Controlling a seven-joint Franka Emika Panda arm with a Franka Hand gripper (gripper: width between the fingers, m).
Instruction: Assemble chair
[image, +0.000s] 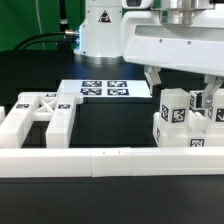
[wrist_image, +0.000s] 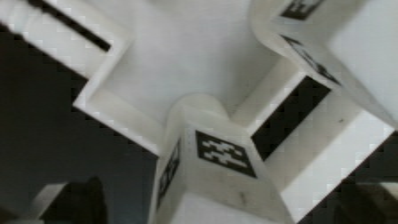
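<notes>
Straddling 1 chair leg (wrist_image: 217, 150), the gripper (image: 178, 88) is spread wide — nothing is held. The leg could be toppled if the retreat is skewed.

A square-ended leg (wrist_image: 210, 125) stands close to the lens, a side face carrying a black-and-white tag (wrist_image: 224, 150). Behind it lies a broad white slab (wrist_image: 178, 50), touching or overlapping the leg; which of the two cannot be told. Beside the leg a white frame (wrist_image: 347, 135) runs slantwise, with a dark gap (wrist_image: 302, 100) in it and more tags (wrist_image: 322, 64) along one edge. Two blurred grey fingers (wrist_image: 50, 200) flank the leg, well apart and clear of it.
</notes>
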